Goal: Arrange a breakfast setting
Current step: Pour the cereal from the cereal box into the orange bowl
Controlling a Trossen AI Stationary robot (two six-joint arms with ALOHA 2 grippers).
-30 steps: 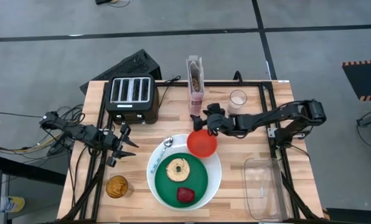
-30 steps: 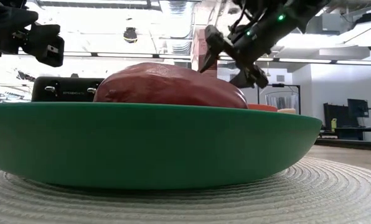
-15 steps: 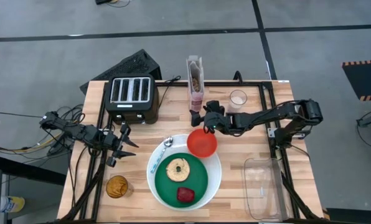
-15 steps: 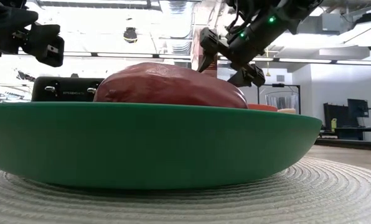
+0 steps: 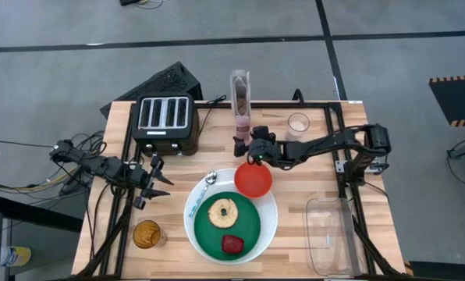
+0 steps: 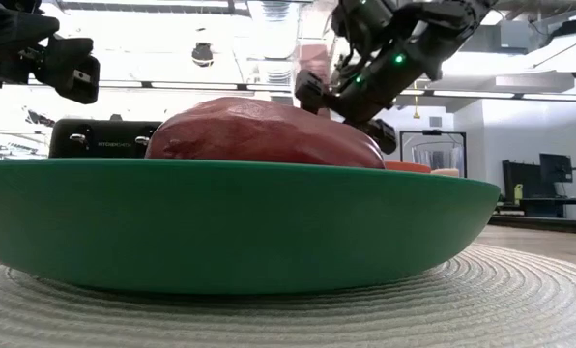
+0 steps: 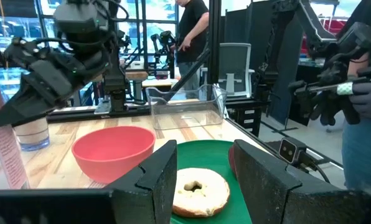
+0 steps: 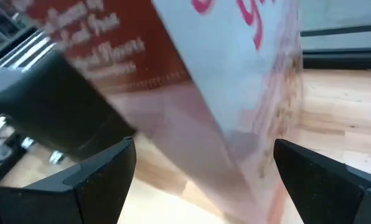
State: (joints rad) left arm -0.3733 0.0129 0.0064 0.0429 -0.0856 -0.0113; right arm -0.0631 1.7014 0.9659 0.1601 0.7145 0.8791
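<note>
The pink cereal box (image 5: pixel 242 100) stands upright on the table's far side. My right gripper (image 5: pixel 243 148) is open at its base. In the right wrist view the box (image 8: pixel 223 81) fills the space ahead of the fingers (image 8: pixel 98 177), and I see no touch. The red bowl (image 5: pixel 253 179) sits on the white plate's (image 5: pixel 270 226) far right rim. The green plate (image 5: pixel 244 225) lies on the white one, holding the bagel (image 5: pixel 221 211) and the dark red item (image 5: pixel 232 243). The spoon (image 5: pixel 207 181) lies at the plate's left rim. My left gripper (image 5: pixel 164 185) waits open, left of the plate.
A black toaster (image 5: pixel 166 121) stands at the far left. A glass (image 5: pixel 298 123) stands right of the box, and an amber glass (image 5: pixel 147 232) at the near left. A clear container (image 5: pixel 330 234) sits at the near right. People stand in the room beyond the table.
My right gripper has moved from above the red bowl's far rim toward the table's far left, up to the base of the cereal box, staying open.
</note>
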